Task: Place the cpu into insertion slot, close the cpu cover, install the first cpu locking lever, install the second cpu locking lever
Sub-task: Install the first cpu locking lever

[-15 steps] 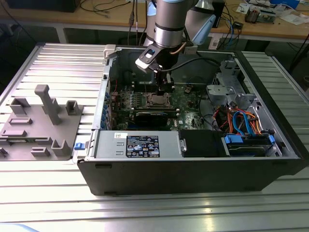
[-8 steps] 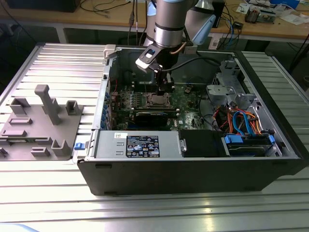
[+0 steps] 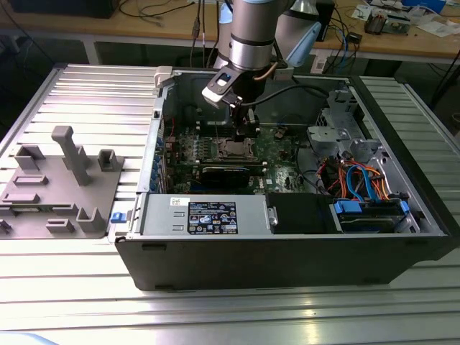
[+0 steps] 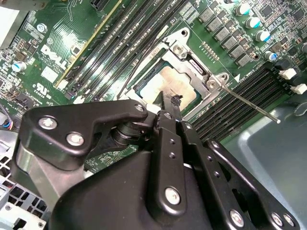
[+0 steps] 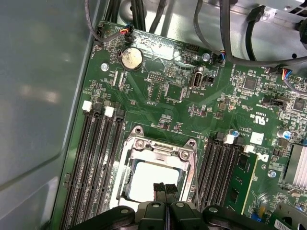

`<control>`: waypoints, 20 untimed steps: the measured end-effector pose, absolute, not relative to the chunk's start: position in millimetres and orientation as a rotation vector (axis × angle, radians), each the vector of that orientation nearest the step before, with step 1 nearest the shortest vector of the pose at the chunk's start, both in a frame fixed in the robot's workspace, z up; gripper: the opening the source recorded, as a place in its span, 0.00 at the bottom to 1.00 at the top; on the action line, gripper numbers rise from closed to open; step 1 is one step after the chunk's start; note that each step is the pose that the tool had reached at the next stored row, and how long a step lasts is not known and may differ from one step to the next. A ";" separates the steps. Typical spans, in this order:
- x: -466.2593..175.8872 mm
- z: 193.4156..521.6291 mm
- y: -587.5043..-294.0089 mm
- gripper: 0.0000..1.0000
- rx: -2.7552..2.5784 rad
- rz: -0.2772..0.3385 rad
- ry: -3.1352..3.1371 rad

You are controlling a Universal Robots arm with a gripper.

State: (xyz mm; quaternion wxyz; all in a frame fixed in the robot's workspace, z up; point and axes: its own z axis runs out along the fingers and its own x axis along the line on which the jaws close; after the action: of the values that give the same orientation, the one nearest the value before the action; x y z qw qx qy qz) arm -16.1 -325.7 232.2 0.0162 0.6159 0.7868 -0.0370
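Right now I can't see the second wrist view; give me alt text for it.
The gripper sits with its tips together right over the cpu, which lies in the insertion slot with the cpu cover down around it. A thin metal locking lever sticks out free to one side, over the green board with its long black memory slots.

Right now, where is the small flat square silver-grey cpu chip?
The silver-grey cpu chip lies in the metal-rimmed insertion slot on the green circuit board, between the black memory slots, directly beneath the gripper in both wrist views.
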 end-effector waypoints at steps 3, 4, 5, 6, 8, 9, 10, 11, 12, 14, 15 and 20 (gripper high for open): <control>-16.1 232.2 -325.6 0.11 1.909 -0.115 2.451; -16.1 232.2 -325.7 0.11 1.906 -0.115 2.453; -16.1 232.2 -325.7 0.11 1.903 -0.115 2.455; -16.1 232.2 -325.6 0.11 1.903 -0.115 2.456; -16.1 232.1 -325.6 0.11 1.901 -0.115 2.457; -16.1 232.1 -325.6 0.11 1.900 -0.115 2.458; -16.1 232.1 -325.7 0.11 1.899 -0.115 2.459; -16.1 232.0 -325.7 0.11 1.897 -0.115 2.460; -16.1 232.0 -325.6 0.11 1.895 -0.115 2.462; -16.1 231.9 -325.6 0.11 1.893 -0.115 2.463; -16.1 231.9 -325.6 0.11 1.892 -0.115 2.463; -16.1 231.9 -325.6 0.11 1.885 -0.115 2.469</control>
State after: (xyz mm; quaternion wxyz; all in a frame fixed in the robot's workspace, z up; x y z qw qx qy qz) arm -16.1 -325.6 231.9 0.0167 0.6063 0.7942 -0.0369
